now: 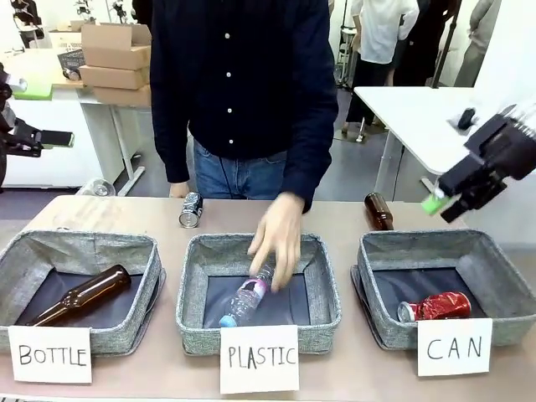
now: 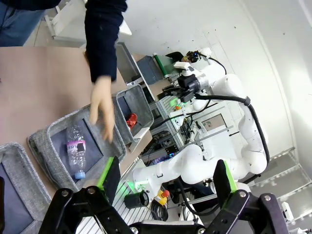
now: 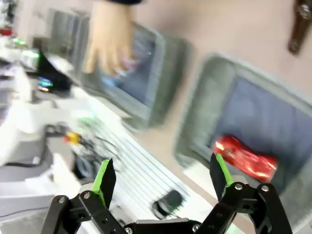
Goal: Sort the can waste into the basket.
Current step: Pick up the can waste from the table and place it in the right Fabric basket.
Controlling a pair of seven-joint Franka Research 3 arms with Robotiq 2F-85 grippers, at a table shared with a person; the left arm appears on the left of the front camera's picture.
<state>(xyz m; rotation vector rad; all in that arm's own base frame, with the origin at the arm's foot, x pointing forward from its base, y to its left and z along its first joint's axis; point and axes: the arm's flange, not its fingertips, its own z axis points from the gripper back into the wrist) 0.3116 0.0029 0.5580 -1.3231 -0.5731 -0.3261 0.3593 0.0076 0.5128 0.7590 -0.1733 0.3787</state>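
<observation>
Lying in the basket (image 1: 502,289), the red can (image 1: 435,306) is on its side; the silver can (image 1: 191,209) lies on the table (image 1: 335,213) behind the middle bin (image 1: 322,285); the right end effector (image 3: 161,168) and the left end effector (image 2: 165,163) are spread, empty.

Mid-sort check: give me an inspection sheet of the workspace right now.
Surface: tan table, three grey bins.
Job's things: red can lies in CAN basket; silver can on its side on the table, behind PLASTIC bin.
Clutter: brown bottle on table behind CAN basket; second brown bottle in BOTTLE bin; hand over clear bottle in PLASTIC bin.
Grippers: left gripper and right gripper open, empty.
Cables: black cable along right arm.
Surroundings: cardboard boxes, people behind.
</observation>
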